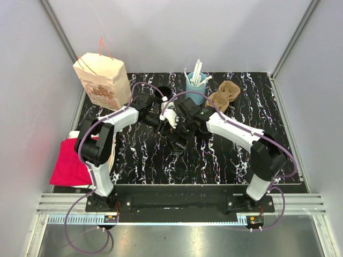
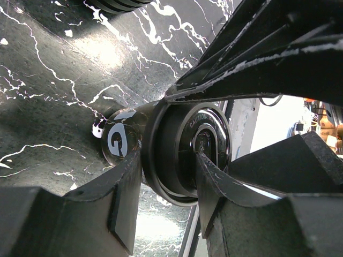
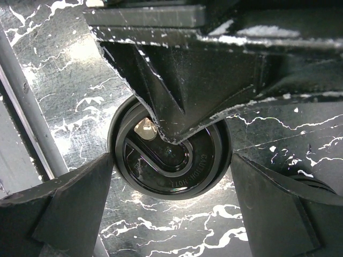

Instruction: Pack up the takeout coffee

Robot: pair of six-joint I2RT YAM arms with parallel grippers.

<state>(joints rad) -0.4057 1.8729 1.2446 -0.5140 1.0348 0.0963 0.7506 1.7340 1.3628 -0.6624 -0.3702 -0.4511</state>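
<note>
A black lidded coffee (image 3: 161, 168) sits between two black robot claws, over a black surface (image 3: 69, 69) veined with white. Raised letters reading "CAUTION HOT" curve along the lid's inner ring. A small pale mark shows in the lid's recess. The left wrist view shows a large white "G" on the cup's side; a finger hides anything printed beyond it.

The left claw (image 2: 169, 158) is part closed on the coffee. One finger presses the outside of the lid's rim and the other lies inside the recess, so the rim is nipped between them.

The right claw (image 3: 171, 158) is spread wide and holds nothing. The coffee is centred between its fingers, with one tip at each side of the lid. Whether those tips touch the rim cannot be told. The left claw's inner finger reaches over the lid between them. Whether the coffee rests on the surface cannot be told either.

In the top view the two claws meet and hide the coffee. Beyond the left claw, to its left, stands a paper bag (image 1: 102, 80) with reddish-brown print too small to read. Beyond the right claw are an open black cup (image 1: 163, 92), a light-blue straw cup (image 1: 195, 85) and a cardboard carrier (image 1: 224, 96). A red cloth (image 1: 69, 163) lies well to the left of the left claw, off the surface's left edge.
</note>
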